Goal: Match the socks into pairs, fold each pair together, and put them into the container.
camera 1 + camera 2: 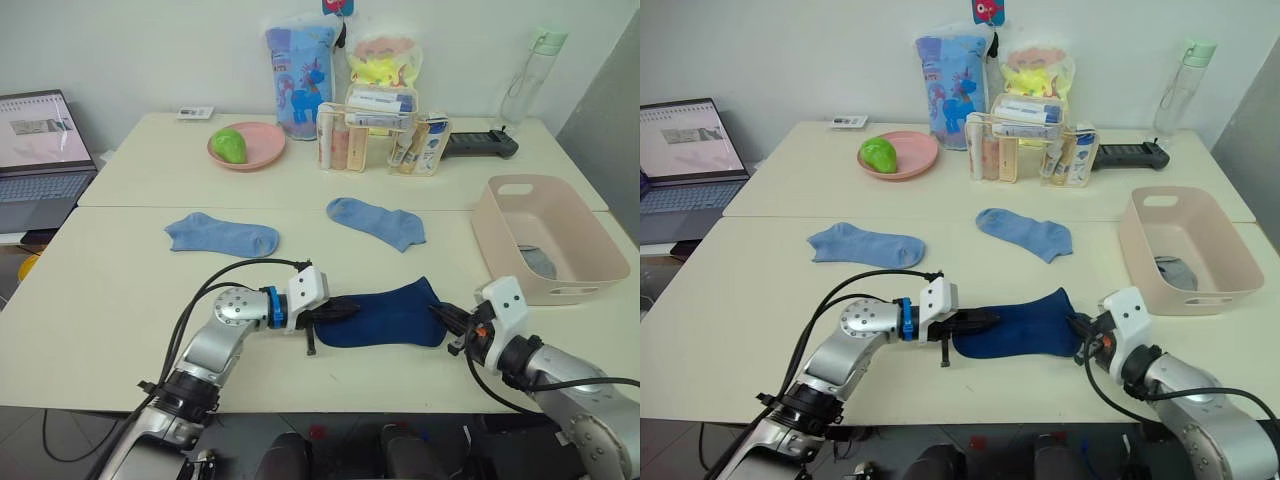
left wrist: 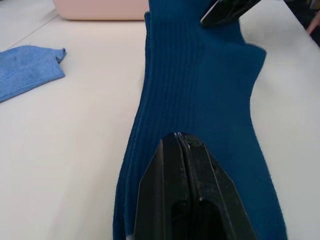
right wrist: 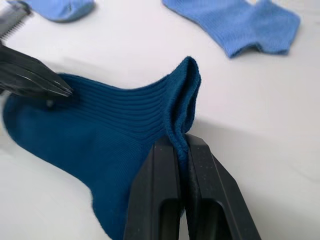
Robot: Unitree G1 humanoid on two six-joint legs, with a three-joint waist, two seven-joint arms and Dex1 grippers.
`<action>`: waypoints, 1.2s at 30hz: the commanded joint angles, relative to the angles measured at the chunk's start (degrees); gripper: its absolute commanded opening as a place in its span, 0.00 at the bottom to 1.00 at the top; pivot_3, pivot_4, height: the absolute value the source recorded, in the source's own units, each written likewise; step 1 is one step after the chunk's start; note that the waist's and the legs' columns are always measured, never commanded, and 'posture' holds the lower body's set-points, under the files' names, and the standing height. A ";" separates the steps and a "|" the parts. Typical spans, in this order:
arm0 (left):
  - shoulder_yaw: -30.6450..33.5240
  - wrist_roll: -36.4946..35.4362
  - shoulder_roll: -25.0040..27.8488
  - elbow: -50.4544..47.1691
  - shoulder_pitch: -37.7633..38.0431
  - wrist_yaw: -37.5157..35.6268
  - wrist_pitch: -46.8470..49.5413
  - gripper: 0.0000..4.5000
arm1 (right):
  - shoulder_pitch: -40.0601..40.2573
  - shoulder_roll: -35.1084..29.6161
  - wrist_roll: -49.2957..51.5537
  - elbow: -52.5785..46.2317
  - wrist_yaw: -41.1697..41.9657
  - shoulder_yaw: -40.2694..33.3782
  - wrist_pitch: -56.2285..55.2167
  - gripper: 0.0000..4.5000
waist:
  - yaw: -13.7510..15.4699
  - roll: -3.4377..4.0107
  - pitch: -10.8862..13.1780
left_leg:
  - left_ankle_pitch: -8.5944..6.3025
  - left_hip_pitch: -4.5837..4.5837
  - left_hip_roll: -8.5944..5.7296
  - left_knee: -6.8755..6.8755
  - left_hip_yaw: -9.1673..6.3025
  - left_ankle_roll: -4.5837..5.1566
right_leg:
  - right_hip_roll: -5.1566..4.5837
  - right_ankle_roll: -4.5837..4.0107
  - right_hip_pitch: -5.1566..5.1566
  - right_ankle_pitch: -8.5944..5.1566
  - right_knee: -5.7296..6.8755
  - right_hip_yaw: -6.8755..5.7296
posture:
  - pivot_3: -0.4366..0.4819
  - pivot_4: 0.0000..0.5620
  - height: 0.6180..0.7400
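Note:
Two dark navy socks (image 1: 385, 315) lie stacked flat near the table's front edge. My left gripper (image 1: 348, 307) is shut, its tips resting on top of the toe end (image 2: 200, 75). My right gripper (image 1: 441, 316) is shut on the navy cuff (image 3: 182, 100), which is bunched and slightly lifted. Two light blue socks lie apart further back, one at the left (image 1: 222, 236) and one in the middle (image 1: 378, 221). The pale pink container (image 1: 590, 235) stands at the right with a grey sock (image 1: 538, 262) inside.
At the back stand a pink plate (image 1: 262, 148) with a green object, a clear organiser (image 1: 383, 135), printed bags (image 1: 298, 75), a bottle (image 1: 530, 75) and a black device (image 1: 480, 143). A laptop (image 1: 40, 160) sits at the far left.

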 commanded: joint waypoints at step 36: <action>3.51 0.37 5.64 -1.21 1.40 -1.44 3.04 0.00 | -20.51 20.86 19.68 13.44 -17.85 7.71 22.14 0.30 | -0.14 0.07 0.05 | 0.00 -0.04 0.00 -0.02 -0.12 0.00 | -0.03 0.00 -0.02 0.00 -0.04 0.02 | 0.48 0.27 0.69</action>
